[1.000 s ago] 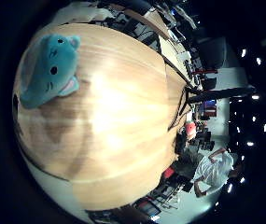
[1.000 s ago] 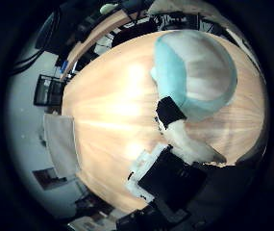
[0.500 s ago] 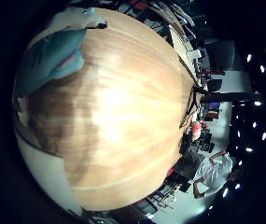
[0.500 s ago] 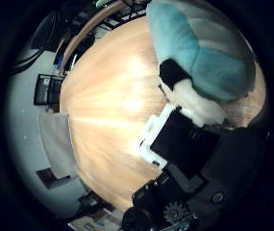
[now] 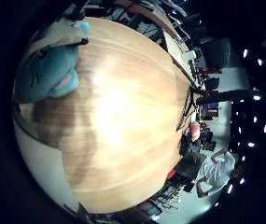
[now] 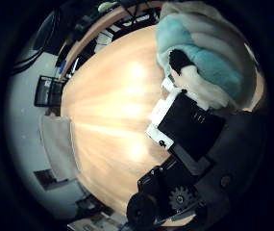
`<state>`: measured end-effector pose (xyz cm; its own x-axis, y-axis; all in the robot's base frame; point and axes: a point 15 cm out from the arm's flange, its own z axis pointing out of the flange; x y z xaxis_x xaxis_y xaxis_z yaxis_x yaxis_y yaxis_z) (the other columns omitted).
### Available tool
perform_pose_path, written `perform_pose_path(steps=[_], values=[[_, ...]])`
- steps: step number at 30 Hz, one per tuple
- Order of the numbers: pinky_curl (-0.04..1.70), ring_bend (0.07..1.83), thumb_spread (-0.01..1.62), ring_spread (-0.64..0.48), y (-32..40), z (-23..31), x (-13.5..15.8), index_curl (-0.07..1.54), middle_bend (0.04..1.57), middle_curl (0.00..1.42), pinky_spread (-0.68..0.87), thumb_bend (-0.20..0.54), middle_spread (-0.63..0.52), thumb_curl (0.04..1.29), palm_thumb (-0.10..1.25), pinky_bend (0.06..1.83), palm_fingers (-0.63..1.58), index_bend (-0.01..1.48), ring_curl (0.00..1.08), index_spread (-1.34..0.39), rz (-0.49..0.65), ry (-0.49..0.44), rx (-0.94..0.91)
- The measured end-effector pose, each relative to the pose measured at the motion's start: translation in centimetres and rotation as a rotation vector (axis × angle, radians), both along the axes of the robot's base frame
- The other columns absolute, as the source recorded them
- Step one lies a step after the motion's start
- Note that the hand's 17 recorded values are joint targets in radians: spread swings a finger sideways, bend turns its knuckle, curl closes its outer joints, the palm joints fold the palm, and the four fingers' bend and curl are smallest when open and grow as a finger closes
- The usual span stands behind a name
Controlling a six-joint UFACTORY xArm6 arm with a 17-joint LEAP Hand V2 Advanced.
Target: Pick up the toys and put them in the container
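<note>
A teal and white plush toy point(image 5: 48, 77) with a pink inner ear fills the edge of the little finger side view, close to my palm, over the wooden table point(image 5: 132, 130). In the thumb side view the same toy point(image 6: 208, 57) bulges against my right hand point(image 6: 189, 125). A white and black finger is curled in, and its black fingertip point(image 6: 177, 60) presses into the plush. No container shows in either view.
The table's far edge point(image 5: 184, 74) borders a room with dark chairs and a small red object point(image 5: 195, 128) on the floor. Past the other edge of the table stand a grey panel point(image 6: 55, 149) and a black rack point(image 6: 45, 91).
The finger has curled further in across the thumb side view and now presses on the plush. The toy has grown larger and closer to the palm in the thumb side view.
</note>
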<state>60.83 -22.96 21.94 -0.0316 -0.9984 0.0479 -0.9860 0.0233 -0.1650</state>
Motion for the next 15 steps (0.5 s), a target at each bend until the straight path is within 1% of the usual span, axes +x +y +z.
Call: perform_pose_path(steps=[1,4,7,12,15], values=[[0.36,1.37,0.92,-0.27,0.0,0.7,0.0,0.79,1.16,0.77,-0.3,0.045,-0.36,0.68,0.96,1.39,1.27,1.1,0.53,-0.42,0.005,-0.011,0.001],[0.4,1.42,0.92,-0.26,0.1,2.1,0.0,0.83,1.23,0.82,-0.28,0.053,-0.33,0.72,0.98,1.43,1.22,1.17,0.56,-0.38,0.01,-0.029,0.004],[0.42,1.45,0.91,-0.25,0.5,3.8,-0.3,0.86,1.28,0.85,-0.27,0.047,-0.31,0.76,0.99,1.46,1.18,1.21,0.6,-0.34,0.018,-0.045,0.016],[0.45,1.49,0.91,-0.24,2.4,7.8,-0.9,0.88,1.33,0.89,-0.25,0.046,-0.27,0.81,0.99,1.48,1.14,1.25,0.63,-0.3,0.051,-0.092,0.076],[0.47,1.5,0.91,-0.23,3.9,11.2,-1.3,0.89,1.34,0.91,-0.24,0.04,-0.26,0.85,0.99,1.49,1.13,1.26,0.66,-0.27,0.084,-0.142,0.112]])
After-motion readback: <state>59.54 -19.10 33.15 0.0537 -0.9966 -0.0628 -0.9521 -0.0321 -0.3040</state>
